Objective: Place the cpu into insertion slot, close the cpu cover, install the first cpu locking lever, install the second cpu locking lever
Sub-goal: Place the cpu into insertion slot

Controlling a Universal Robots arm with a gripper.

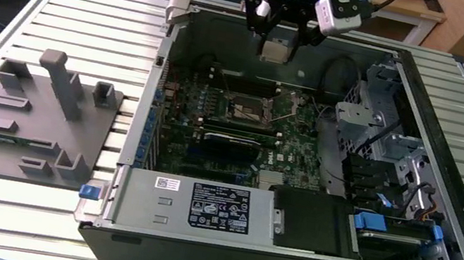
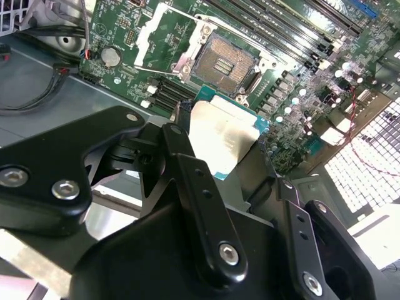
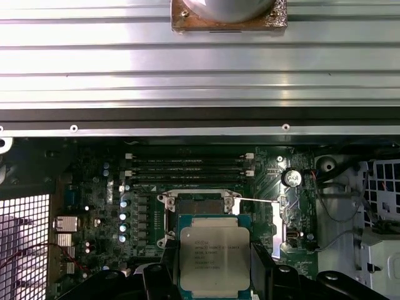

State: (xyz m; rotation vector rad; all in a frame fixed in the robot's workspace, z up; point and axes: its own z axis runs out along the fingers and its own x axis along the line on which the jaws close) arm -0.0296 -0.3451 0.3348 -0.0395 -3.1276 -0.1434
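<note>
My gripper (image 1: 276, 49) hangs over the far side of the open computer case, shut on the cpu (image 1: 274, 52), a flat square chip with a dull silver top. In both wrist views the cpu (image 2: 222, 137) (image 3: 215, 253) sits between the black fingers (image 3: 164, 275), well above the board. The insertion slot (image 1: 248, 110) (image 2: 225, 61) is a dark square socket with a silvery rim on the green board, uncovered; in the first wrist view the chip partly hides the insertion slot (image 3: 200, 205). The cpu cover (image 2: 145, 37) is swung open beside the socket. A thin lever rod (image 3: 257, 200) sticks out sideways.
The case walls (image 1: 164, 54) ring the board. A power supply (image 1: 200, 203) fills the near end and a drive cage (image 1: 382, 149) with cables the exterior view's right. Long memory slots (image 3: 187, 169) lie beside the socket. A grey fixture block (image 1: 34, 116) stands on the slatted table.
</note>
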